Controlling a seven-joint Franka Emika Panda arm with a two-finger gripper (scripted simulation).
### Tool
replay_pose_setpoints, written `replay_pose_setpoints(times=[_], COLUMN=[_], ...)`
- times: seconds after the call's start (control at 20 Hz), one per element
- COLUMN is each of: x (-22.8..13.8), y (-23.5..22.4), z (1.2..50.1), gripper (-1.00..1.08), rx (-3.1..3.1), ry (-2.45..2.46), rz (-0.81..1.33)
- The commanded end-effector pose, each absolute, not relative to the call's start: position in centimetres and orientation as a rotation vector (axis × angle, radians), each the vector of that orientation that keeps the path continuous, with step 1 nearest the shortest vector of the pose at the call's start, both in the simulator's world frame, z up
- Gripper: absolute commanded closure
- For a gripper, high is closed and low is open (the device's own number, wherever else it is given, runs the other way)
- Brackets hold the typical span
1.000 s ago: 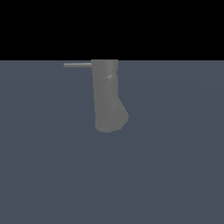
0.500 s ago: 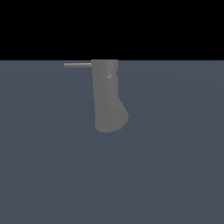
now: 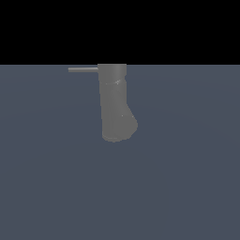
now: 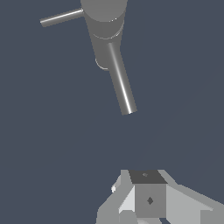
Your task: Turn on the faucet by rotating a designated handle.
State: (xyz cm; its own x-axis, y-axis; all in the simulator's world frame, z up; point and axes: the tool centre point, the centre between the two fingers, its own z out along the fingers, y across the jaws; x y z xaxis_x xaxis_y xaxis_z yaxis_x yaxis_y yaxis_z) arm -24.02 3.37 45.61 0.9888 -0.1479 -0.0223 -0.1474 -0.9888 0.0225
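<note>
The faucet [image 3: 115, 103] stands alone on a flat slate-blue floor [image 3: 187, 187], a thick matte grey column with a flat top and a bulged, rounded lower end that swells toward the exterior view's right. Its top edge meets the line where the floor gives way to a black background. The handle [image 3: 83, 70] is a thin straight grey rod that leaves the column right at its top and points level toward the exterior view's left, roughly as long as the column is wide. No arm shows in the exterior view. In the wrist view the faucet [image 4: 104, 19] appears from above as a round cap with a slim spout [image 4: 121, 83] slanting away from it and catching a bright streak of light, while the handle [image 4: 61, 18] juts out sideways from the cap at a wide angle to the spout. The gripper [image 4: 146, 199] shows only as a white and grey blocky body at the frame's edge, well apart from faucet and handle and touching neither. Its fingers are out of sight, so I cannot tell whether they are spread or closed.
</note>
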Motion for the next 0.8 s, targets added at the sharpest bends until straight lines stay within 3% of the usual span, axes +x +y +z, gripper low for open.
replay_pose_setpoints(times=[0.0, 0.75], x=[-23.4, -18.1], y=[4.4, 10.7], z=[44.9, 40.3], gripper=[1.08, 1.08], rx=[3.107, 3.034], ry=[-0.303, -0.769], rz=[-0.037, -0.032])
